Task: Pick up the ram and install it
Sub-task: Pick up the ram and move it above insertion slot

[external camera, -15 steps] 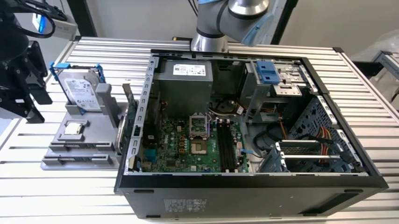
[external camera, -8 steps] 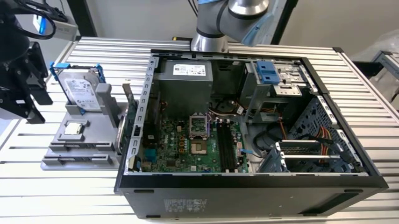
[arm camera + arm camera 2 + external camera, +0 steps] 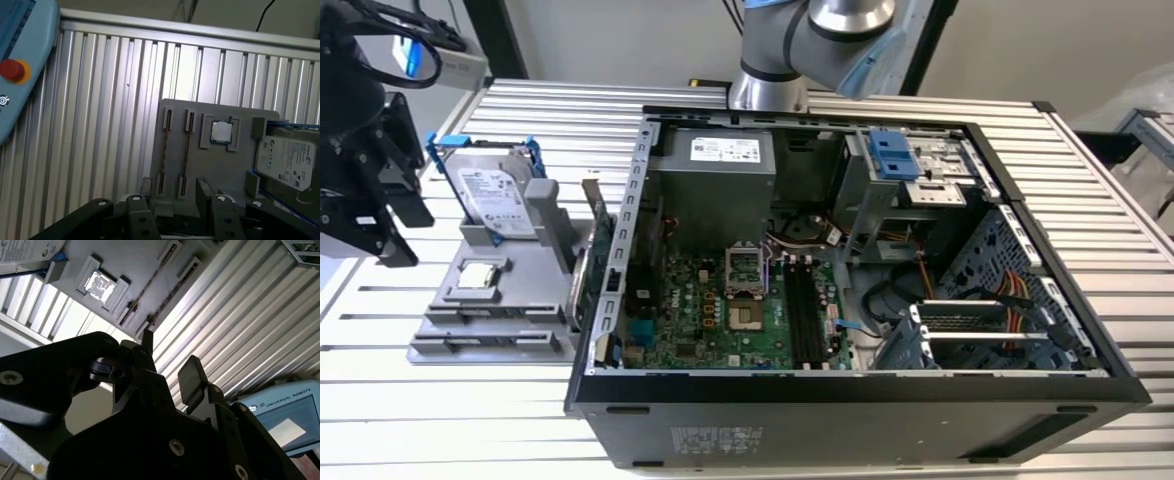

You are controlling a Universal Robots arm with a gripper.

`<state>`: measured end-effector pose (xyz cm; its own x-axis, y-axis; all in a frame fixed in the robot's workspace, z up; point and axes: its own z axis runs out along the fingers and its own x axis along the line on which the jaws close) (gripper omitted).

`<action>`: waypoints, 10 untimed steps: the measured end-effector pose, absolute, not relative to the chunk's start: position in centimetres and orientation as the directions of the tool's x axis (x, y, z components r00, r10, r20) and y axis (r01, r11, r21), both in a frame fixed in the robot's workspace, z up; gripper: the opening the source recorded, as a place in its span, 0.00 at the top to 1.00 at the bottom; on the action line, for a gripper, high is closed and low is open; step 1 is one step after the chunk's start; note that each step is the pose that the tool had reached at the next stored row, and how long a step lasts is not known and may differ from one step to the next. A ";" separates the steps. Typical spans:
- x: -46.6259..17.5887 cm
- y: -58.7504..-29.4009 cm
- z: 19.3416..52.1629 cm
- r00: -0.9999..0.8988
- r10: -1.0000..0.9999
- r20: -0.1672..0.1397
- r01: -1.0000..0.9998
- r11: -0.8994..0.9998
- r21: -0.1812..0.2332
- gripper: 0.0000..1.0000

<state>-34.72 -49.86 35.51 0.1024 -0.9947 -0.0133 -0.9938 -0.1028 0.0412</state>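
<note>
The gripper (image 3: 167, 357) is held with its two fingers (image 3: 191, 376) spread moderately apart, and nothing is gripped between them. In the exterior view it is seen at about 10 o'clock of the grey holder (image 3: 440, 300), clear of it. The holder itself is set at 9 o'clock of the open computer case (image 3: 854, 400) on the slatted table (image 3: 454, 420). The ram (image 3: 186, 150) is taken to be the thin strip seen edge-on in the holder lane (image 3: 184, 172) nearer the processor (image 3: 220, 132); it is not touched by the gripper.

Several faults can be foreseen. Because the stick is stood on edge in a narrow lane, it could be tilted or jammed if the fingers were closed off-centre or against the end brackets (image 3: 189, 120). So thin a board could also be twisted or let slip in a light grip. The long dark memory sockets (image 3: 803, 310), at 4 o'clock of the square processor socket (image 3: 744, 272), are sunk deep between the case walls. A misaligned stick could therefore be pressed askew and left unseated.

By count there are one gripper with two fingers, one holder, one case, one processor and one hard drive (image 3: 494, 195) in a blue frame. Two lanes are counted, with four end brackets between them. One stick is made out; whether the second lane is filled cannot be told, nor can the sockets be counted.
</note>
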 end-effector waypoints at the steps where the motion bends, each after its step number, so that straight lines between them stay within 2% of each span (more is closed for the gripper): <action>1: -34.7 -49.9 35.5 0.102 -0.995 -0.013 -0.994 -0.103 0.041 0.00; 10: -34.7 -49.9 35.2 0.102 -0.995 -0.013 -0.994 -0.103 0.041 0.00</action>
<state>-34.72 -49.86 35.20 0.1024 -0.9947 -0.0133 -0.9938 -0.1028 0.0411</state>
